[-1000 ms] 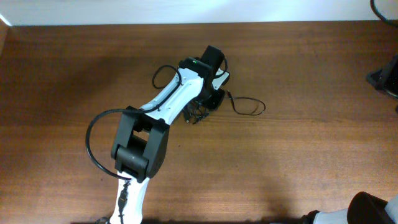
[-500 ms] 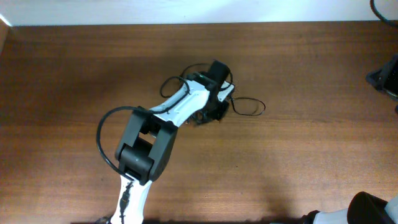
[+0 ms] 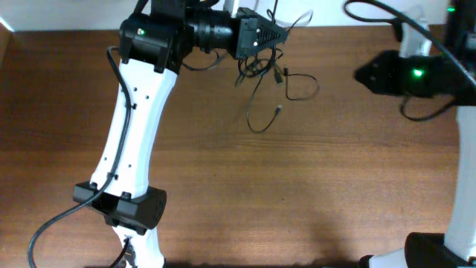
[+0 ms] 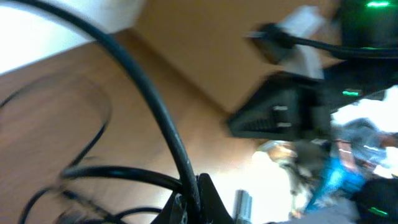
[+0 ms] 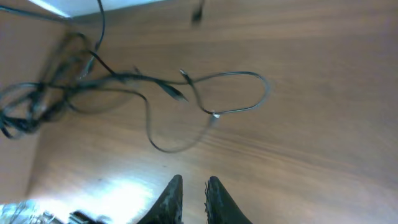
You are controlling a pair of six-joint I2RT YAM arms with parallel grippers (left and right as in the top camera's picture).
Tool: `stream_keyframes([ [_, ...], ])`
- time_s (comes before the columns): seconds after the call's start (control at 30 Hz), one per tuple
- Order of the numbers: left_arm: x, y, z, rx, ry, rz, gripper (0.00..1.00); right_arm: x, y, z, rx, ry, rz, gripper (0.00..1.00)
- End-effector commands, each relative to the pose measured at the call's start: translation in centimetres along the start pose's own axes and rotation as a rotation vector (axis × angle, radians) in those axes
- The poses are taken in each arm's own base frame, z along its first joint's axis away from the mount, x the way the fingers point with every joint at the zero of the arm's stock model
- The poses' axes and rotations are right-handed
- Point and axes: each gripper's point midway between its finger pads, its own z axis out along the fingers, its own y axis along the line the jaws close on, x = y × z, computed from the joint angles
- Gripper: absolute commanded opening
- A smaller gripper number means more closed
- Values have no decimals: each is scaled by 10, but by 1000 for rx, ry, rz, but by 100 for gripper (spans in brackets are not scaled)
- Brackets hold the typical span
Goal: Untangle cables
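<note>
Gripping the cables, the left gripper appears clenched overhead and in the left wrist view.

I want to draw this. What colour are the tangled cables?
Black. The cables show best in the right wrist view.

The table has a brown wood-grain surface. A pale, white band borders its far edge in the overhead view.
</note>
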Motion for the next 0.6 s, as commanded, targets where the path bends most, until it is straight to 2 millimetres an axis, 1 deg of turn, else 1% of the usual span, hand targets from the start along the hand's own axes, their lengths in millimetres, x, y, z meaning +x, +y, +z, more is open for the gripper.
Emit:
stream_keyframes([
  [0.0,-3,-33,-21,243,-2,-11,0,-4,39,28,-154,36,5,15],
  [0.07,-5,-30,-31,259,-16,-11,0,-12,53,34,-215,22,7,30],
  [0.1,-11,-36,-44,315,-35,29,0,-21,63,33,-271,-2,15,44],
  [0.17,-14,-43,-53,370,-46,75,0,-27,67,32,-295,-20,18,54],
  [0.2,-17,-48,-59,405,-54,121,0,-32,77,31,-354,-29,20,62],
  [0.33,-21,-48,-60,404,-63,169,0,-39,92,35,-484,-10,24,72],
  [0.4,-23,-42,-57,364,-73,172,0,-40,100,38,-569,17,20,73],
  [0.47,-26,-32,-54,304,-85,166,0,-41,100,42,-587,29,27,74],
  [0.53,-27,-29,-53,286,-88,163,0,-39,102,46,-606,47,32,75],
  [0.57,-27,-27,-52,276,-89,158,0,-37,106,51,-627,69,32,75],
])
